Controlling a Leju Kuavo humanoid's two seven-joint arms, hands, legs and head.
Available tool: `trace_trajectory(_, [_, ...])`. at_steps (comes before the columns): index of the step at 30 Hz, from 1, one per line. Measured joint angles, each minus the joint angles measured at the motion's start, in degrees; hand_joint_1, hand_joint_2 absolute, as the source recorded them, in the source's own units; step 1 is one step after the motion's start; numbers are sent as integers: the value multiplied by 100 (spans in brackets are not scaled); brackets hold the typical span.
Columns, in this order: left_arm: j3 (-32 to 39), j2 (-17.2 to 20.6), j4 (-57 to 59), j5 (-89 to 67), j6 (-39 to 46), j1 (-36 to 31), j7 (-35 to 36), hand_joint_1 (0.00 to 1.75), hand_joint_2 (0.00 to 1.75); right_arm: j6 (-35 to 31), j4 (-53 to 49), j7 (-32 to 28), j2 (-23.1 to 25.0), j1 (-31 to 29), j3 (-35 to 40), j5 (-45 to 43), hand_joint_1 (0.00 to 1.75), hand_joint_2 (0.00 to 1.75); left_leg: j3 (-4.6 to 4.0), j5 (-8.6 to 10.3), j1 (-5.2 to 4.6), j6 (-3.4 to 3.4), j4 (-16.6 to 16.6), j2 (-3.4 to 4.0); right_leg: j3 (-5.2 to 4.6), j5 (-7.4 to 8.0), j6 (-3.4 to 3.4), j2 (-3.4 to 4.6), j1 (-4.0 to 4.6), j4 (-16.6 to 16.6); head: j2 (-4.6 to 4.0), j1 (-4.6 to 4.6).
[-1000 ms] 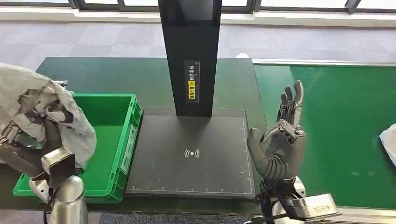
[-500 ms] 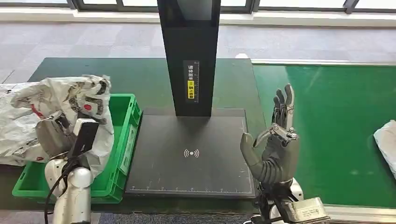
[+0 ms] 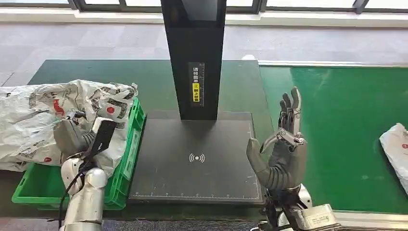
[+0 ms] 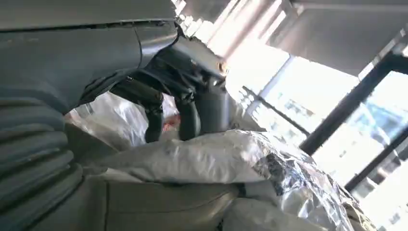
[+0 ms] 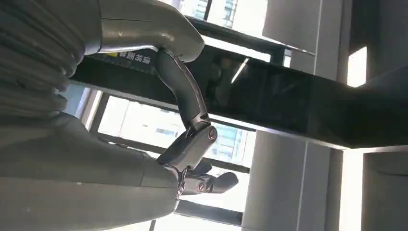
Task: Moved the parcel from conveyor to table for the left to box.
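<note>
A crumpled white-grey plastic parcel (image 3: 33,120) lies over the far left part of the green box (image 3: 43,185) and spills past its left rim. My left hand (image 3: 77,137) holds its right side. In the left wrist view the dark fingers (image 4: 159,96) curl over a fold of the parcel (image 4: 202,154), with the thumb under it. My right hand (image 3: 281,149) is raised upright over the right edge of the black scan plate (image 3: 197,183), fingers apart and holding nothing. The right wrist view also shows the right hand (image 5: 144,144) with nothing in it.
A black scanner post (image 3: 195,57) rises from the plate in the middle of the dark table. The green conveyor (image 3: 346,125) runs on the right, with a second white parcel (image 3: 395,147) at its right edge. The box's near right rim (image 3: 126,159) borders the plate.
My left hand has turned and brought the parcel down and rightward over the box, and the parcel now lies spread out. The right hand dropped slightly. The conveyor parcel has crept left.
</note>
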Motion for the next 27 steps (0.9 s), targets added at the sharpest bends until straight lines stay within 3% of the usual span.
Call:
trace_trajectory(15, [4, 63, -41, 33, 165, 30, 87, 0, 0, 48, 15, 2, 79, -157, 0, -31, 0, 175, -1, 0, 0, 0, 0, -3, 2, 0, 0, -3, 0, 0, 0, 0])
trace_trajectory(21, [11, 63, -201, 33, 589, 129, 162, 0, 0, 74, 20, 2, 111, -195, 0, -6, 0, 175, -1, 0, 0, 0, 0, -2, 1, 0, 0, -3, 0, 0, 0, 0])
trace_trajectory(27, [339, -114, -424, -534, 639, 169, 173, 0, 0, 75, 122, 7, 183, -266, 0, 79, 0, 175, -1, 1, 0, 0, 0, -5, -2, -1, 0, -4, 0, -1, 0, 0])
